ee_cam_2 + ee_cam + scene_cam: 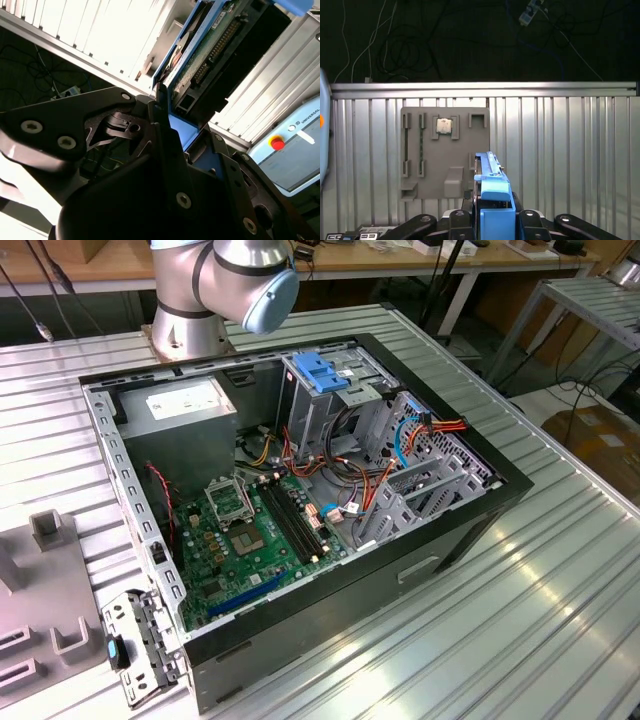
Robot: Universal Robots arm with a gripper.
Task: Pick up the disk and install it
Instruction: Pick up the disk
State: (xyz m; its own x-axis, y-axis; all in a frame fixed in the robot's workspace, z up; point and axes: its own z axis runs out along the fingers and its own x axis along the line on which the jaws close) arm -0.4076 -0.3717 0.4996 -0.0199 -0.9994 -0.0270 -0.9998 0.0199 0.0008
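Surface: ribbed aluminium table [560, 150] with dark floor and loose cables beyond its edge; a grey fixture plate [427, 150] lies on it and carries a small square chip [444, 125] in one pocket.
Case: in the exterior view an open computer case [330, 600] lies on its side on the table, motherboard up, with a tall grey drive cage [320, 425] topped by a fixed blue bracket [320, 370].
Disk: the disk [492, 182] stands on edge between the fingers, over the plate's edge near a slot. Whether its far end touches the plate I cannot tell.
Gripper: the gripper [495, 217] is clamped on the disk, with black fingers [167, 145] pressed against the blue carrier rail at the handle end.
Underside: in the second wrist view the disk's green circuit board and connector row are bare.
Handling: probably dense for its size, rigid and sensitive to knocks. The smooth plastic rail could slip or flex a little. The sound hold is across the blue rail or the metal edges, clear of the board.
Arm pose: the arm's [225, 280] base and shoulder joint stand behind the case. Judging by the first wrist view, the wrist points straight down at the table.
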